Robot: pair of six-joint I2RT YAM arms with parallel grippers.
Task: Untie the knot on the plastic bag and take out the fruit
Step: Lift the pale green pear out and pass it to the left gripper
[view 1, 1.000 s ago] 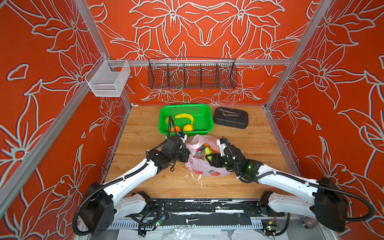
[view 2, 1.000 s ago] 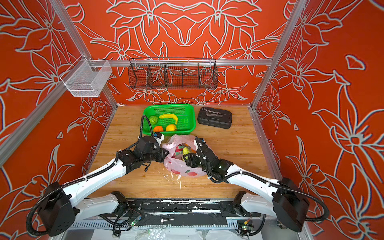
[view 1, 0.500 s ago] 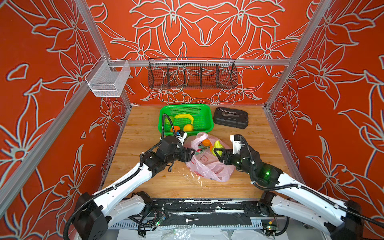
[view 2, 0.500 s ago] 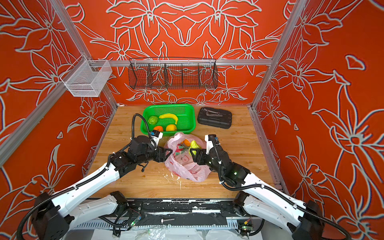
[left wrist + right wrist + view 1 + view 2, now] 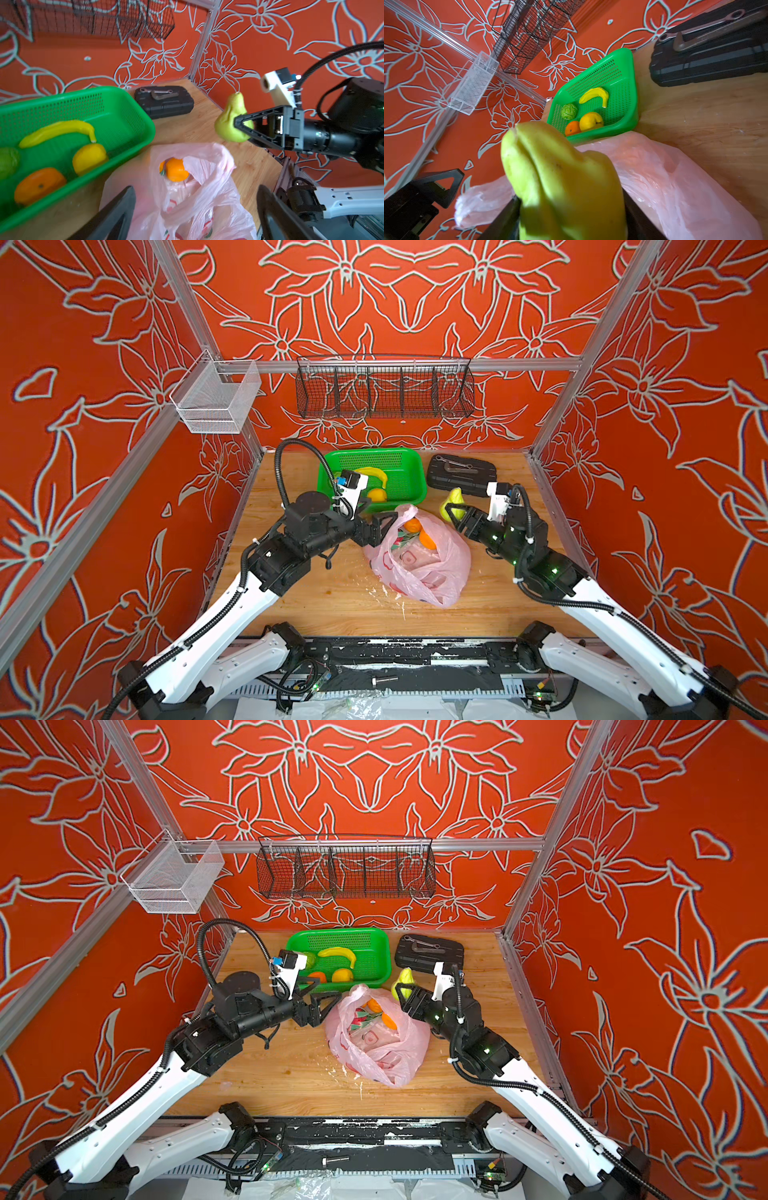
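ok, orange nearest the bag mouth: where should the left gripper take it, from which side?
Probably pinch the orange across its bare middle, coming down through the open mouth of the plastic bag from the green basket side. A plastic fold drapes its opposite side; jaws there would catch film. The left gripper stands open nearby.

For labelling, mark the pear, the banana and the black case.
pear (image 5: 227,124), left wrist view, on its wide lower body.
banana (image 5: 56,129), left wrist view, on the middle of its curve.
black case (image 5: 166,110), left wrist view, on its near side.
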